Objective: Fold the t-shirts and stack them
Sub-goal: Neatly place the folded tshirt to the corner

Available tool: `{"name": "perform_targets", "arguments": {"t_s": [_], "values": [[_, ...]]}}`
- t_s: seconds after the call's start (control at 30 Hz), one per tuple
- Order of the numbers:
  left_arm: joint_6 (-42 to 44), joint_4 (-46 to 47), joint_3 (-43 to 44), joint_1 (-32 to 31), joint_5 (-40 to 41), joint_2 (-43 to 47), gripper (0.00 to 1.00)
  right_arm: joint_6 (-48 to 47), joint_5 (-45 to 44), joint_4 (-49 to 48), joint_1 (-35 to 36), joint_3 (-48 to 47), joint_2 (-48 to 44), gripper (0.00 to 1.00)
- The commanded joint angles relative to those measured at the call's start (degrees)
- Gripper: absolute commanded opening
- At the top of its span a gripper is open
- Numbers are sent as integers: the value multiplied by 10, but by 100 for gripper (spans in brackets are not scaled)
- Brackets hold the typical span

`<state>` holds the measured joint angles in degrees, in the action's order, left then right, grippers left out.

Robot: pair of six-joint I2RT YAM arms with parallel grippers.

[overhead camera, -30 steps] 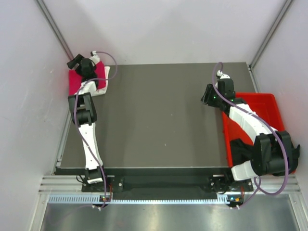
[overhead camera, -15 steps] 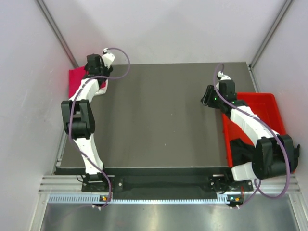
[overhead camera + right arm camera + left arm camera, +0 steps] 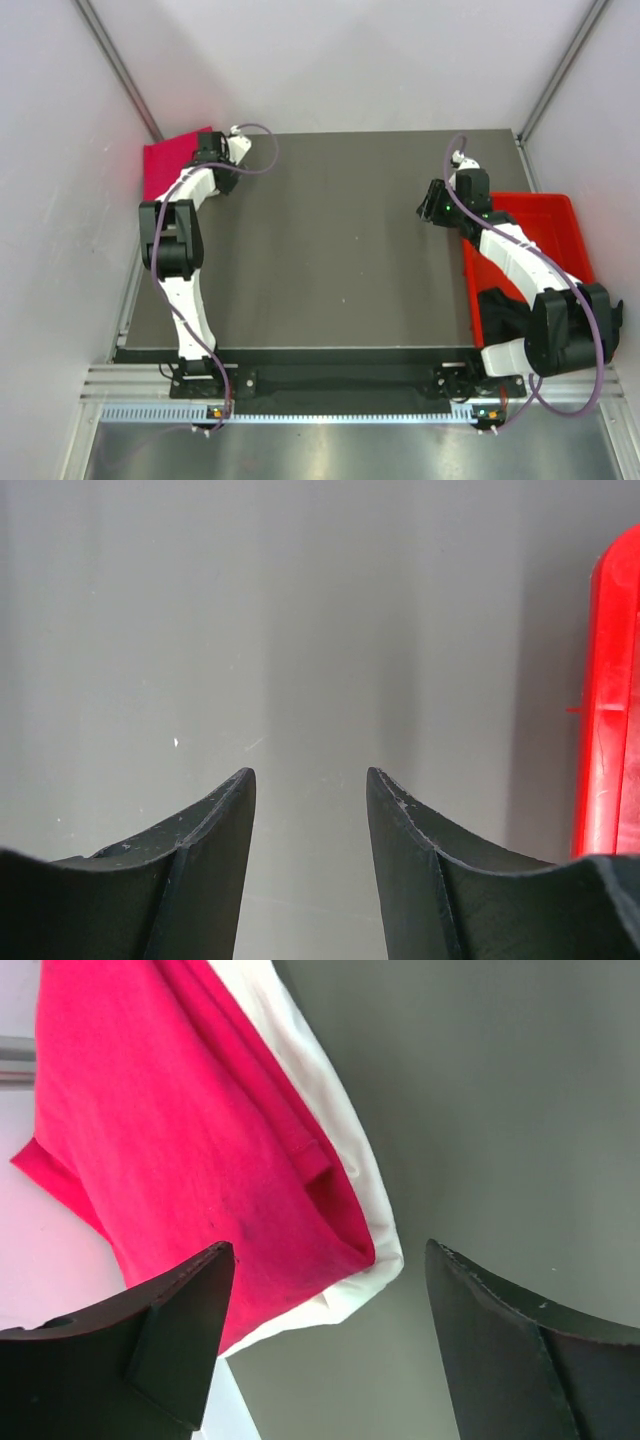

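Note:
A folded magenta-pink t-shirt (image 3: 168, 160) lies at the table's far left corner, and shows large in the left wrist view (image 3: 190, 1130). It lies on a folded white t-shirt (image 3: 345, 1150), whose edge shows along its right and lower side. My left gripper (image 3: 212, 150) is beside the stack's right edge; in the left wrist view it (image 3: 328, 1260) is open and empty above the stack's corner. My right gripper (image 3: 434, 200) is open and empty over bare table at the right, as its wrist view (image 3: 310, 780) shows. A black cloth is in view in the red bin.
A rigid red plastic bin (image 3: 535, 260) stands at the table's right edge under my right arm; its rim shows in the right wrist view (image 3: 612, 700). Pale walls close in the table at the left, back and right. The dark table top (image 3: 330, 240) spreads between the arms.
My left gripper has moved off the pink-and-white stack to the right and a little nearer the table's middle, leaving the stack lying flat. The right arm has not moved.

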<state>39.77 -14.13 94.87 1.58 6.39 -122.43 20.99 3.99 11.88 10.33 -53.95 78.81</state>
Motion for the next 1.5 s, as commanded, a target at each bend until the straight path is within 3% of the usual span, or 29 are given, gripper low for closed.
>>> {"name": "perform_targets", "arguments": {"t_s": [0.0,0.13,0.17,0.23,0.27,0.37,0.4,0.97,1.2,1.47], "values": [[6,15,4,-1,5,-4,81,-9,1,-19,-7,-1,-17,49],[15,50,-8,-7,36,-7,65,-10,-1,-18,-7,1,-21,49],[17,59,-13,-7,40,-4,54,-10,-2,-18,-7,1,-22,49],[24,70,-19,-7,43,-3,44,-11,-3,-15,-8,1,-23,49],[29,76,-19,-7,47,-6,34,-11,-2,-15,-8,1,-23,49],[31,76,-16,-7,47,-7,19,-12,-3,-15,-7,1,-23,49],[30,77,-18,-8,43,-4,1,-12,-3,-14,-8,1,-24,49],[99,82,-149,17,-26,141,0,-16,1,-11,-14,7,-32,49],[133,53,-173,25,-45,160,0,-16,4,-12,-15,4,-31,49],[135,16,-177,24,-61,104,0,-15,9,-13,-17,7,-30,49]]}}
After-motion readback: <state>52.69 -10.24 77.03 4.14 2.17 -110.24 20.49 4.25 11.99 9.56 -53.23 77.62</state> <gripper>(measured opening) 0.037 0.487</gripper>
